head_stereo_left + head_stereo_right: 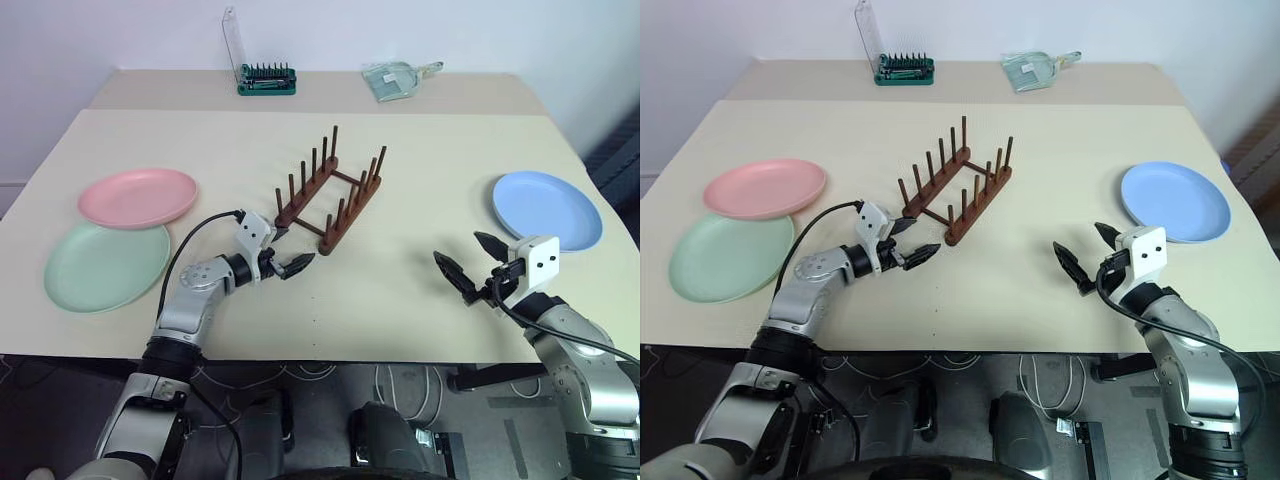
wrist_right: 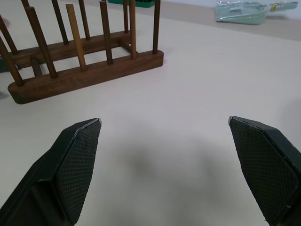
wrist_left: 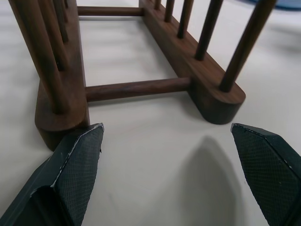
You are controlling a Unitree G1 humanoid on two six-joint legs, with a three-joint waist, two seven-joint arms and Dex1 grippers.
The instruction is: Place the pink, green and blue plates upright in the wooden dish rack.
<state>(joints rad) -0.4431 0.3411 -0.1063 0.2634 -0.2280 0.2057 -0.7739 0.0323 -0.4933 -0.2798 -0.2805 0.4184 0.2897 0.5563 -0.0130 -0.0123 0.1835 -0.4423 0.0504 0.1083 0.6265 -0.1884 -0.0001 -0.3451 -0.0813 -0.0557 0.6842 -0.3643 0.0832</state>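
The wooden dish rack (image 1: 330,190) stands empty at the table's middle, angled, with two rows of upright pegs. At the left, the pink plate (image 1: 137,197) lies flat and overlaps the far edge of the green plate (image 1: 105,265). Over on the right, the blue plate (image 1: 547,208) also lies flat. My left gripper (image 1: 290,250) is open just short of the rack's near end (image 3: 207,94), holding nothing. The right gripper (image 1: 470,258) is open and empty too, hovering near the front edge between the rack and the blue plate, pointed toward the rack (image 2: 84,70).
A green rack of tool bits (image 1: 266,80) with a raised clear lid and a pale green packet (image 1: 395,78) sit on the back table. The front table edge (image 1: 380,356) runs just below both grippers.
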